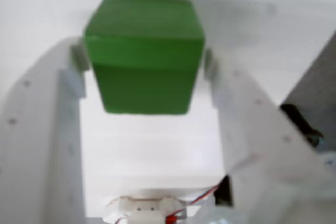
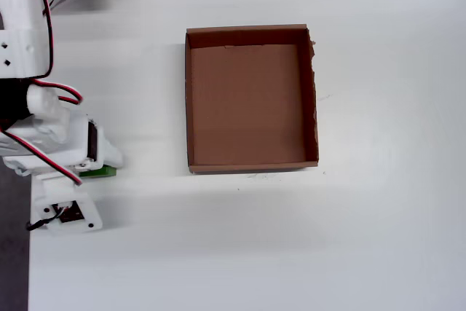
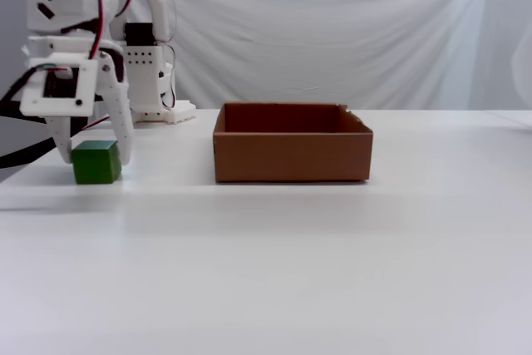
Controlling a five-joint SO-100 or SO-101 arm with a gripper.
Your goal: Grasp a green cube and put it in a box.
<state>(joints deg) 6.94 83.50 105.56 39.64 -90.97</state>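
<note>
The small solid bright green cube (image 3: 96,162) sits on the white bench (image 3: 332,247), well to the left of the shallow brown cardboard box (image 3: 291,155) in the fixed view. It looks light, stiff and matte, so its flat opposite side faces should give good purchase. The white two-finger claw (image 1: 144,66) straddles it, a finger at each side face; whether they press or merely flank is unclear, as the wrist view is blurred. Overhead, the arm hides all but a green sliver (image 2: 98,172).
</note>
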